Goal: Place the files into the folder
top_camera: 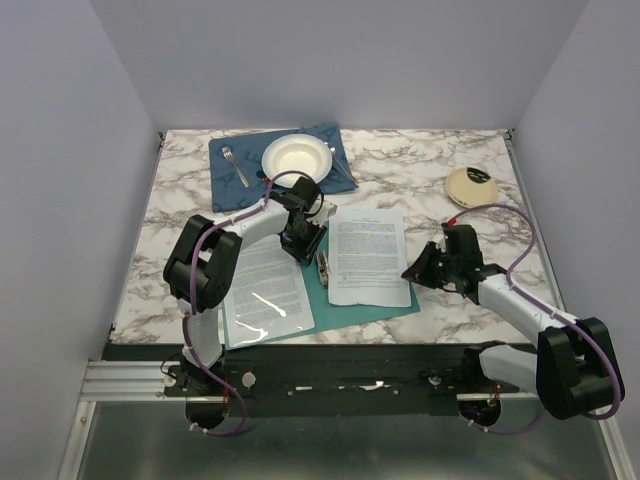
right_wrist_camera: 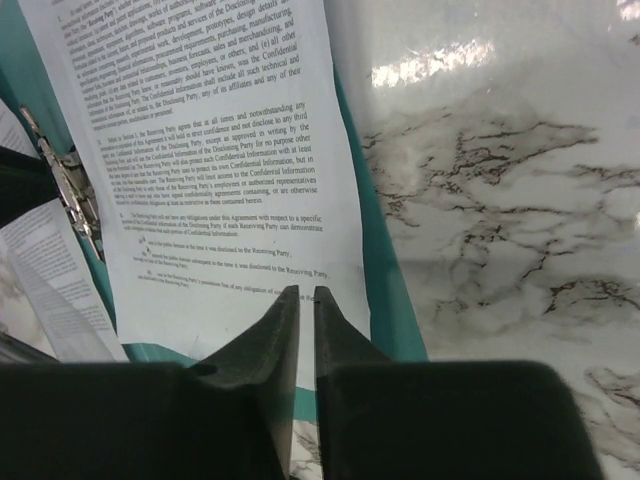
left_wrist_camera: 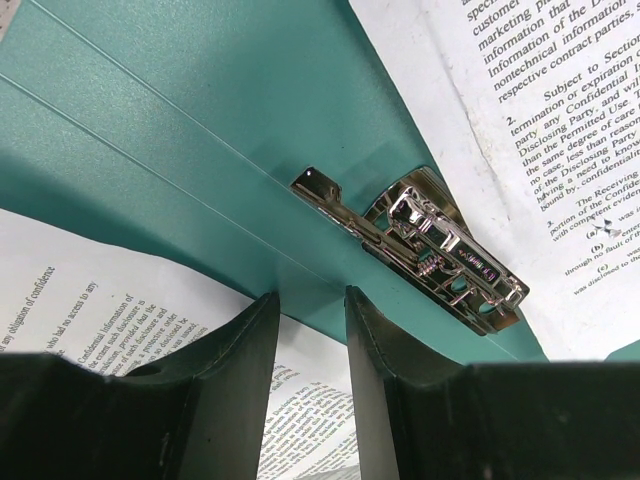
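Note:
The teal folder (top_camera: 335,305) lies open on the marble table. Its metal spine clip (top_camera: 323,268) shows close up in the left wrist view (left_wrist_camera: 440,250). The files (top_camera: 368,255), white printed sheets, lie on the folder's right half. Another printed sheet (top_camera: 265,290) lies on the left half under a clear pocket. My left gripper (top_camera: 303,243) hovers by the spine, its jaws a little apart with nothing between them (left_wrist_camera: 312,295). My right gripper (top_camera: 412,272) is at the files' near right corner (right_wrist_camera: 307,290), its jaws almost together over the paper (right_wrist_camera: 220,170).
A dark blue placemat (top_camera: 335,170) at the back holds a white bowl (top_camera: 295,157) and a fork (top_camera: 236,165). A round tan object (top_camera: 471,186) sits at the back right. White walls close in on three sides.

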You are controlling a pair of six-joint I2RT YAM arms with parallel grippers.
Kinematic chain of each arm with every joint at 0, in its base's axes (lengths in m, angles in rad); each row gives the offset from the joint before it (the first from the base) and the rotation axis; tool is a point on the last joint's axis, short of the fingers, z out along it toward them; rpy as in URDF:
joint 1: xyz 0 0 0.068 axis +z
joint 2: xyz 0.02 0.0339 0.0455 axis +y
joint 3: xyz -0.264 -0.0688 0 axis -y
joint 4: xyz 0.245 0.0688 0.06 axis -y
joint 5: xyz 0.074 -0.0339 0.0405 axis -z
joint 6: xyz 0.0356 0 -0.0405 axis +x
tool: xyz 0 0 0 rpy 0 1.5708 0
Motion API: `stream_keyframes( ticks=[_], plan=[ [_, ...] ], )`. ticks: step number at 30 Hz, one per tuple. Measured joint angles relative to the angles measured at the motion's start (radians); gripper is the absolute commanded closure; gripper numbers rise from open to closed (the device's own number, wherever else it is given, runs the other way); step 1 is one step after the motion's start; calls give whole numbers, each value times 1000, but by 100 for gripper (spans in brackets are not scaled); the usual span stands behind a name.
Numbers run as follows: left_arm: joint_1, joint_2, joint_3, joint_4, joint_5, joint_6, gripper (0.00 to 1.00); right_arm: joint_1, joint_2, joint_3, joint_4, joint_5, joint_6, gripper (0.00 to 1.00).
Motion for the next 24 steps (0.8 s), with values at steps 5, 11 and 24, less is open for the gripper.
stream_keyframes(
  ticks=[5, 11, 24],
  plan=[
    [-6, 9, 13, -8, -5, 0, 55, 3, 0, -6, -7, -6, -5, 52],
    [-27, 28, 40, -11, -31, 20, 55, 3, -57, -11, -66, 26, -2, 53],
    [-55, 79, 114, -29, -58, 30, 55, 113, -80, -80, -118, 66, 72, 61]
  ],
)
